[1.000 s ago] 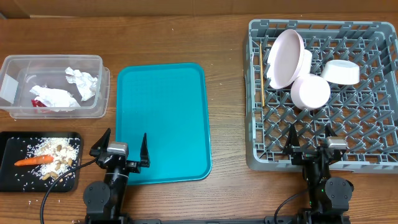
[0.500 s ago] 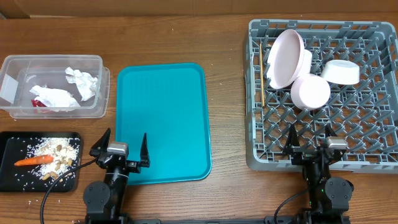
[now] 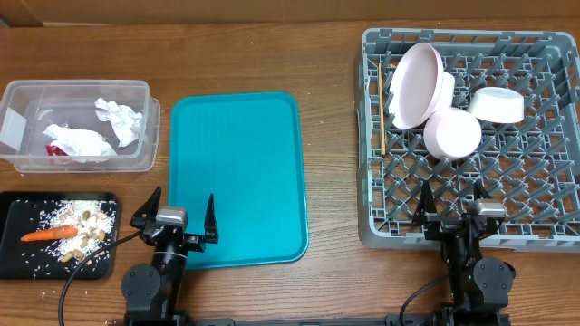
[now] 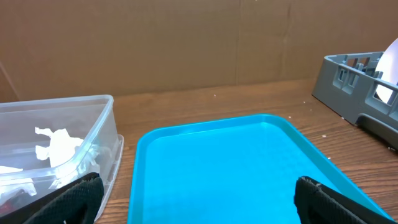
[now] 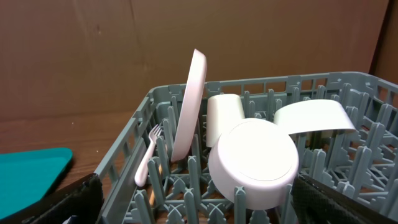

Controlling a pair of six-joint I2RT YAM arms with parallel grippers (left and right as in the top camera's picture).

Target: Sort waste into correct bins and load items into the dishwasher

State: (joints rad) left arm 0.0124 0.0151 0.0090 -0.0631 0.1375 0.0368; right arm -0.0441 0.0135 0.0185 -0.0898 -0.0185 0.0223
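Tub [image 3: 77,84], clear, far left: two crumpled napkins [image 3: 86,143] and a red-orange wrapper [image 3: 56,149] inside. Black tray [image 3: 11,258] sits just in front of it. On it, the carrot stick [image 3: 50,234] lies beside the rice-and-nut scraps [image 3: 86,222]. At the near table edge, the left gripper [image 3: 179,206] has its fingers spread wide, gripping nothing, over the near-left corner of the teal tray [image 3: 240,154].

Right side: dish rack [image 3: 507,195]. Wooden stick [image 3: 384,131] lies along its left wall. The fork [image 5: 147,163] leans on pegs left of the plate [image 3: 415,83], which stands on edge; the cup [image 5: 221,118] is just right of it. One bowl [image 3: 453,134] is tipped toward the camera and touches the cup, with the second bowl [image 3: 497,104] further right. At the rack's near edge is the right gripper [image 3: 450,197] — fingers apart, gripping nothing.
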